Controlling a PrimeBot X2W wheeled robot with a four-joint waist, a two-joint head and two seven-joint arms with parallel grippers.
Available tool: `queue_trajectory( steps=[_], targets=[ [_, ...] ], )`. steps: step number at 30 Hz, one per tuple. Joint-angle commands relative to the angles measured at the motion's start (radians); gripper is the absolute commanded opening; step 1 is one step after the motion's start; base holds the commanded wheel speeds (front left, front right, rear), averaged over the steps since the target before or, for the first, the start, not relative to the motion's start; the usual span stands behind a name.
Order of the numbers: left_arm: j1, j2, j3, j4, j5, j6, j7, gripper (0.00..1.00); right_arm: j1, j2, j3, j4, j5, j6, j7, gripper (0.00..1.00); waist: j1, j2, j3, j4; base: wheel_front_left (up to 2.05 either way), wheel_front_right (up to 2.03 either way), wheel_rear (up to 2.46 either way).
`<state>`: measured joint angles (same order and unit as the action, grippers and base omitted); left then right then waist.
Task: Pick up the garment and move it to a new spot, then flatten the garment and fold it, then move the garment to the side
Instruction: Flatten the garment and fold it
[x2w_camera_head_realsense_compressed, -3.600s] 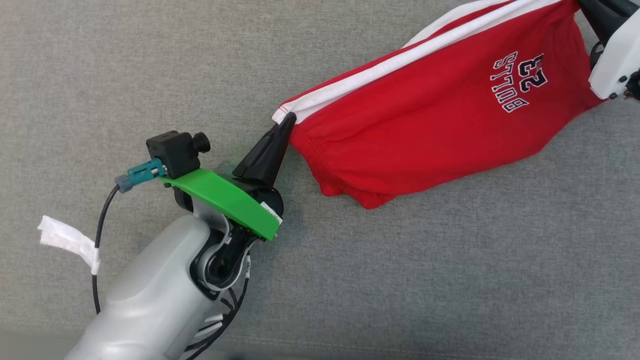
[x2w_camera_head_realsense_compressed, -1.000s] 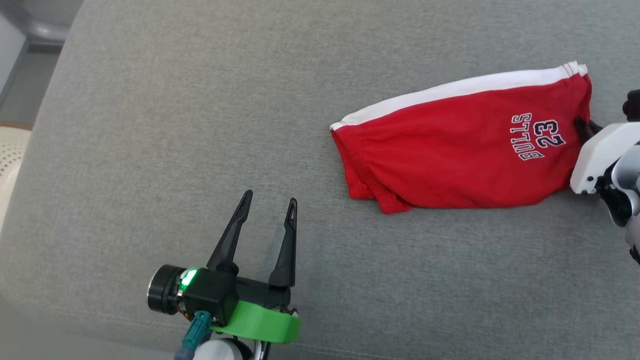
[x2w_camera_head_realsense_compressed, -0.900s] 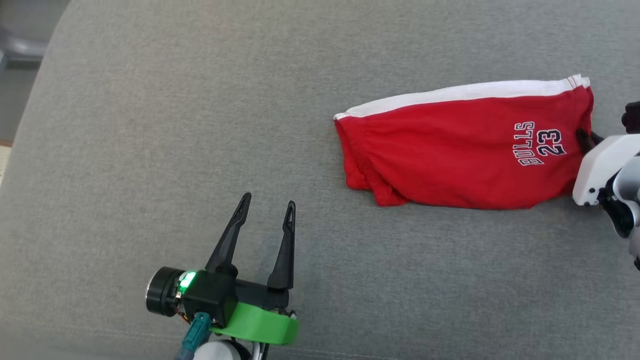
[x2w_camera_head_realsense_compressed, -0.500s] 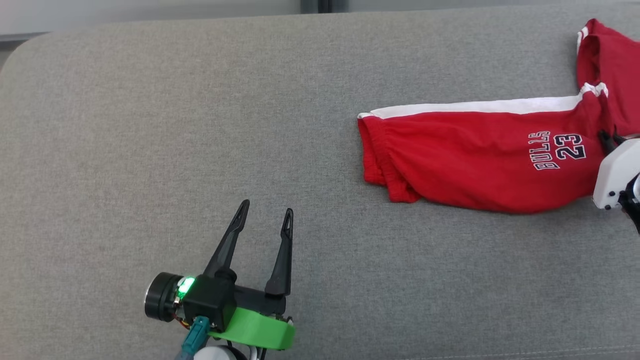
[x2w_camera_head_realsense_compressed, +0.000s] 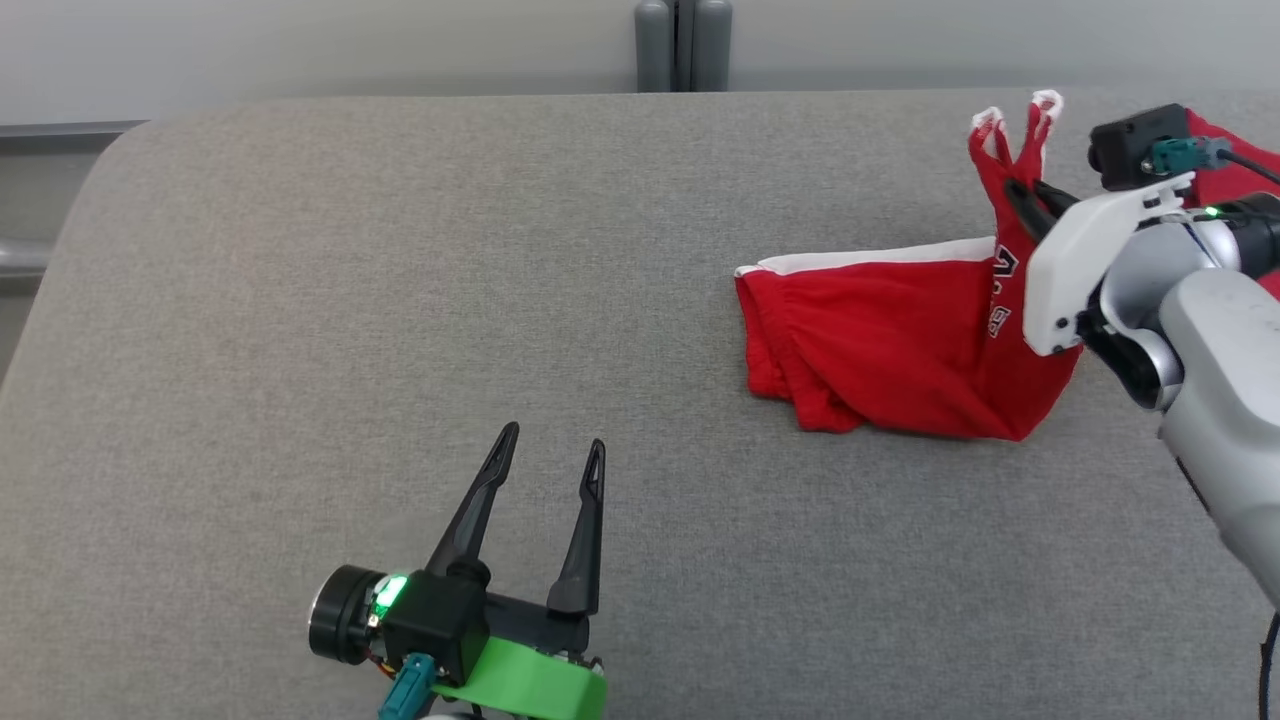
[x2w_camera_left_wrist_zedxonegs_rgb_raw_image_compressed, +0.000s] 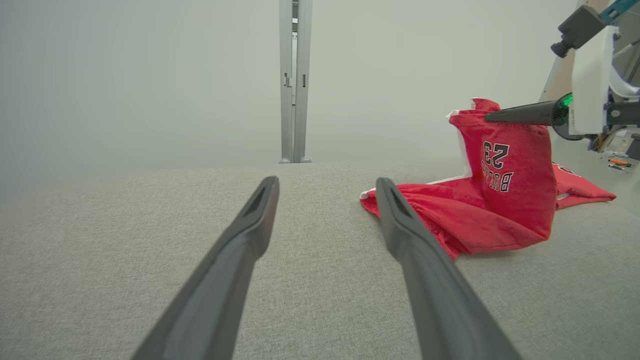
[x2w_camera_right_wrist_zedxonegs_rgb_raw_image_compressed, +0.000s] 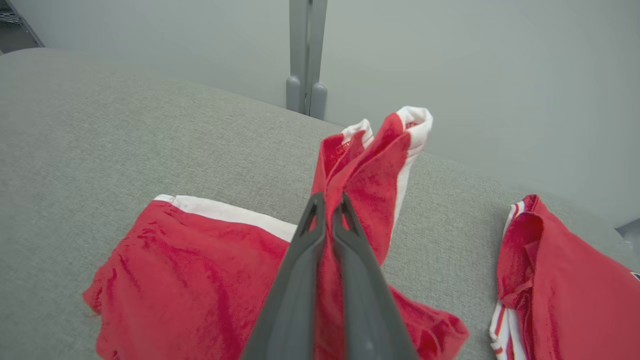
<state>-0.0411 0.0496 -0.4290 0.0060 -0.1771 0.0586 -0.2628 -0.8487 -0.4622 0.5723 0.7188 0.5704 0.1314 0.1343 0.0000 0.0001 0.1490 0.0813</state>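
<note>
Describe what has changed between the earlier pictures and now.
The left gripper let go of the waistband corner of the red shorts, drew away from them, and now stands open over the grey surface. The right gripper, shut on the shorts' leg end again, has lifted that end up and over toward the waistband. The waistband end stays flat on the surface. The camera itself also tilted.

red garment, white stripe; grey surface
</note>
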Motion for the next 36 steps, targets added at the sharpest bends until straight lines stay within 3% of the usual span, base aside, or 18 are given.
queue_trajectory(
  steps=[1,8,15,16,17,18,23,30,36],
  targets=[
    [0.010,0.002,-0.003,-0.008,-0.007,0.007,-0.002,1.00,0.020,0.021,-0.011,-0.025,-0.013,-0.002,0.017,0.00,0.0000,-0.0001,-0.014,0.031,0.00,0.00,0.00],
    [0.007,0.002,-0.016,-0.011,-0.013,0.024,-0.001,1.00,0.095,0.142,-0.065,-0.111,-0.056,-0.002,0.079,0.00,0.0000,-0.0001,-0.013,0.082,0.00,0.00,0.00],
    [-0.009,0.002,-0.031,-0.012,-0.026,0.027,-0.001,1.00,0.145,0.223,-0.093,-0.121,-0.102,-0.002,0.109,0.00,0.0000,-0.0001,0.011,0.103,0.00,0.00,0.00],
    [-0.011,0.002,-0.031,-0.012,-0.027,0.027,-0.001,1.00,0.152,0.237,-0.097,-0.127,-0.097,-0.001,0.109,0.31,0.0000,-0.0001,0.014,0.103,0.00,0.00,0.00],
    [-0.013,0.002,-0.029,-0.012,-0.029,0.028,-0.001,1.00,0.156,0.250,-0.101,-0.133,-0.088,-0.001,0.109,0.85,0.0000,-0.0001,0.017,0.101,0.00,0.00,0.00],
    [-0.015,0.002,-0.028,-0.012,-0.030,0.028,-0.001,1.00,0.160,0.263,-0.106,-0.147,-0.074,-0.001,0.107,1.00,0.0000,-0.0001,0.021,0.098,0.00,0.00,0.00],
    [-0.021,0.002,-0.023,-0.007,-0.022,0.023,-0.001,1.00,0.181,0.264,-0.123,-0.240,-0.019,-0.001,0.068,1.00,0.0000,-0.0001,0.026,0.073,0.00,0.00,0.00],
    [-0.015,0.002,-0.004,-0.013,-0.003,0.021,-0.001,1.00,0.259,0.175,-0.171,-0.373,-0.016,-0.001,-0.035,1.00,0.0000,-0.0001,0.012,0.020,0.00,0.00,0.00],
    [0.003,0.002,0.012,-0.019,0.018,0.011,-0.001,1.00,0.395,0.103,-0.247,-0.412,0.086,-0.001,-0.084,1.00,0.0000,-0.0001,0.002,-0.015,0.00,0.00,0.00]
  ],
)
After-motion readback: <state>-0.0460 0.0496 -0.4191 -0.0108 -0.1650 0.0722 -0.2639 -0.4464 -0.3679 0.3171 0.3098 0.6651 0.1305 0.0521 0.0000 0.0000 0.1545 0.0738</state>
